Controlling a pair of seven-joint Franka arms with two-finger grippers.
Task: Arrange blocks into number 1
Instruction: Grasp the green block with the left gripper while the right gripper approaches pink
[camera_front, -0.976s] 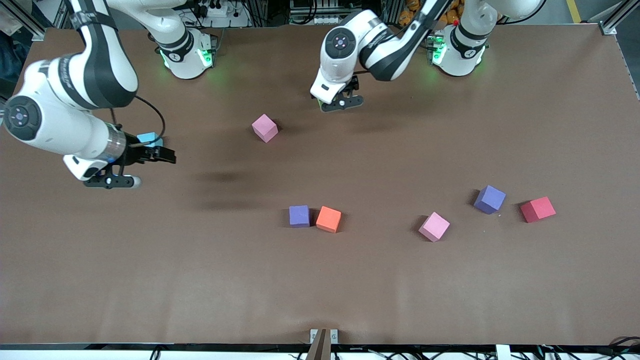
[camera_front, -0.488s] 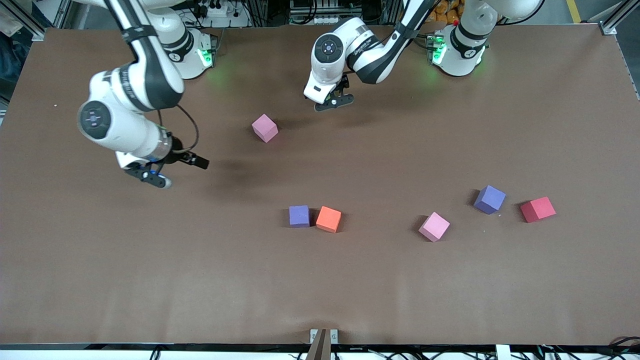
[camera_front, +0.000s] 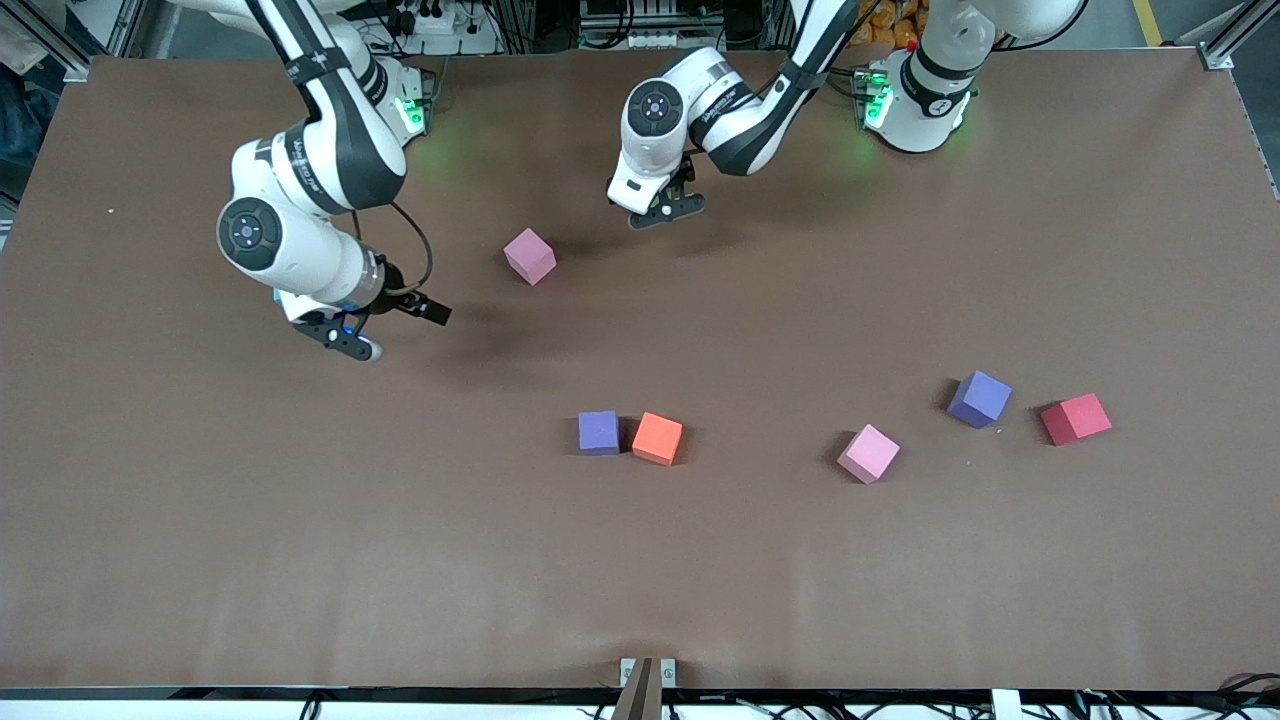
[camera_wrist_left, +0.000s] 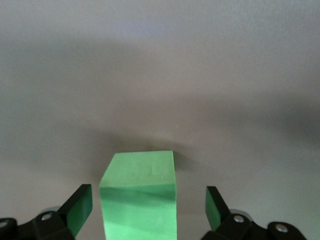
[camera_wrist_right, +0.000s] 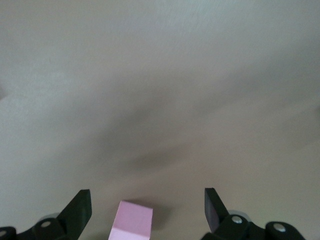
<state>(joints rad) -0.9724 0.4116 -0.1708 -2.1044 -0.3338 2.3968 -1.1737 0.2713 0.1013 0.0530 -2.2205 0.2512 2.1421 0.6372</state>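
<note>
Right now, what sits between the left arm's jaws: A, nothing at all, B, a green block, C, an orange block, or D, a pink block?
B: the left wrist view shows a green block on the table between the open jaws of the left gripper, with a gap on each side, so it is not yet gripped.

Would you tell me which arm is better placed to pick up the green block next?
The left. The left gripper is open with the green block between its fingers. The right gripper is open over bare table short of a pink block.
</note>
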